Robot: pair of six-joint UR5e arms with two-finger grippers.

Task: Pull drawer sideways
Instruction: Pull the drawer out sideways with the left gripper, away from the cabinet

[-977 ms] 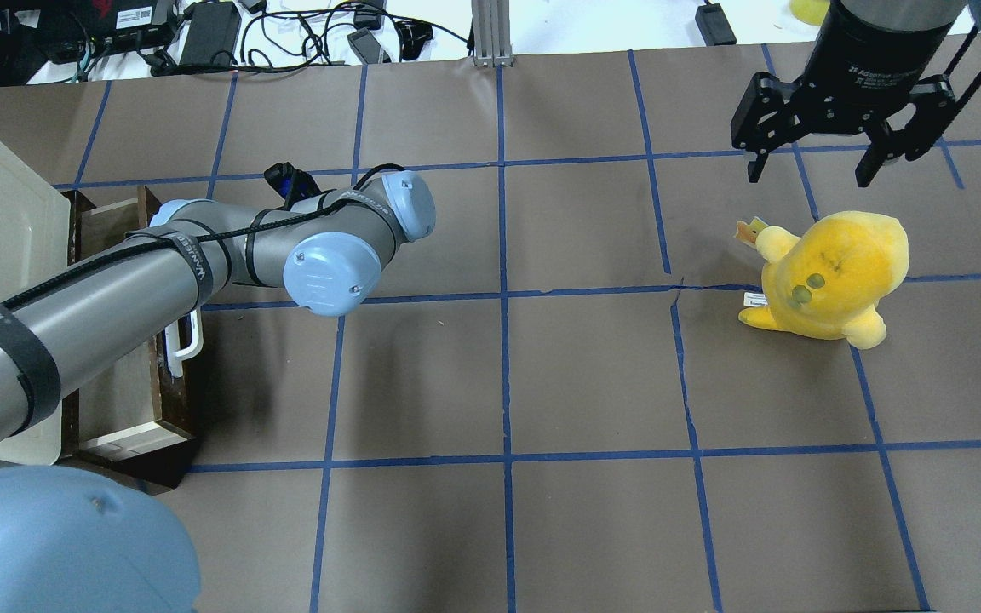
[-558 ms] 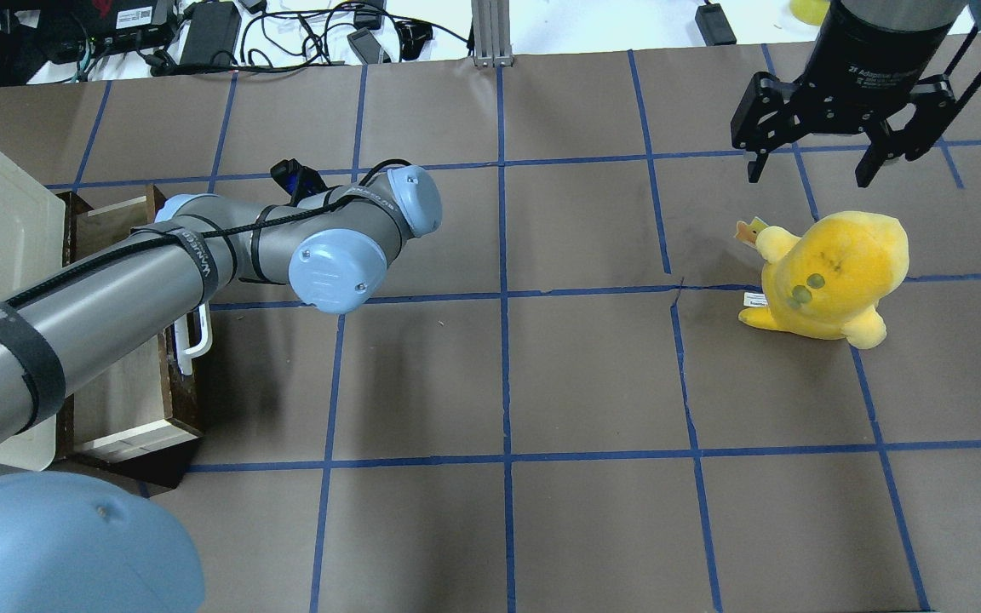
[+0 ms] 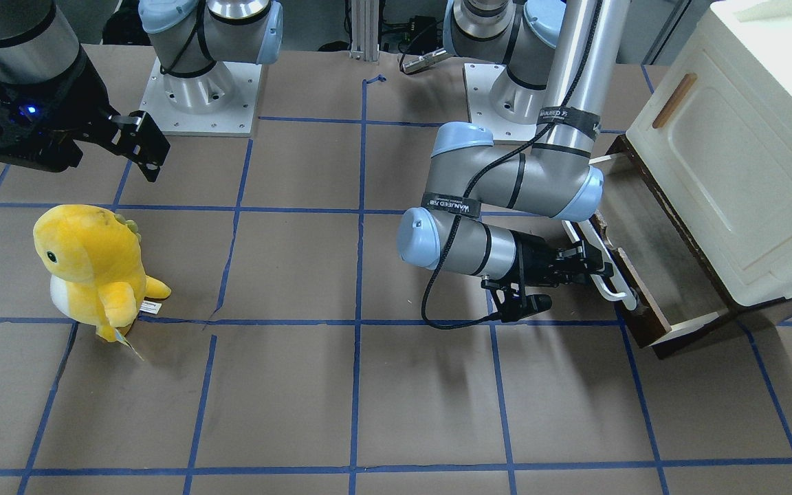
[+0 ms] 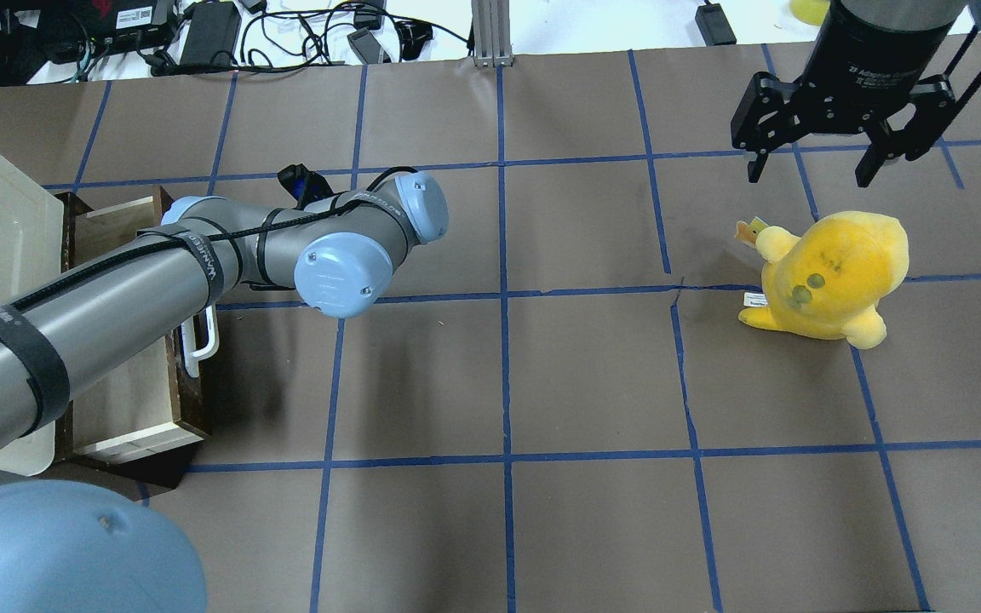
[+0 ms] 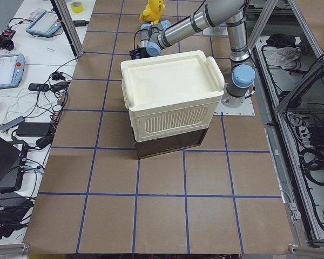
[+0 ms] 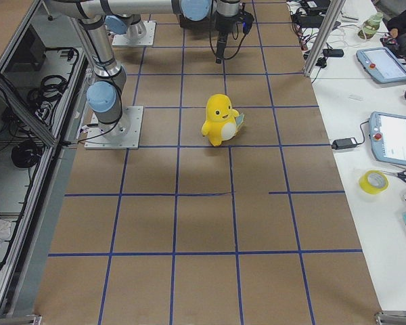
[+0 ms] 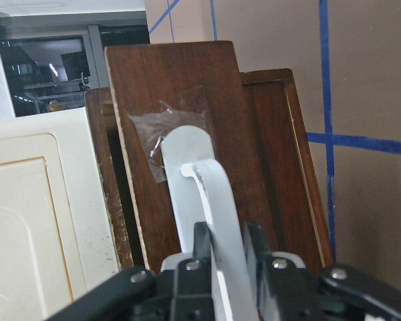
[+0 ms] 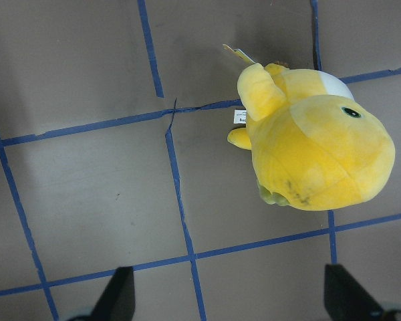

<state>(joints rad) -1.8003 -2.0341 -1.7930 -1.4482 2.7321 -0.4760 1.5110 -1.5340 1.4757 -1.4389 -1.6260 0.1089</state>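
The drawer (image 3: 643, 313) has a dark brown front, a white bar handle (image 3: 606, 271) and pale wood sides. It stands partly pulled out from under the cream-white cabinet (image 3: 746, 172). My left gripper (image 3: 592, 268) is opening around the handle. The left wrist view shows its fingers (image 7: 200, 249) loosening around the white bar (image 7: 210, 194) in front of the drawer front (image 7: 180, 114). In the overhead view the drawer (image 4: 129, 400) and handle (image 4: 201, 340) show below my left arm. My right gripper (image 4: 810, 174) hangs open and empty above the table, far from the drawer.
A yellow plush toy (image 4: 831, 272) stands on the brown paper near my right gripper and also shows in the right wrist view (image 8: 314, 147). The cabinet door has a small tan handle (image 3: 673, 101). Cables and devices (image 4: 201, 34) lie beyond the far edge.
The drawer has slid further out of the cabinet, rightward in the overhead view, with my left gripper on its handle. The right arm has not moved.
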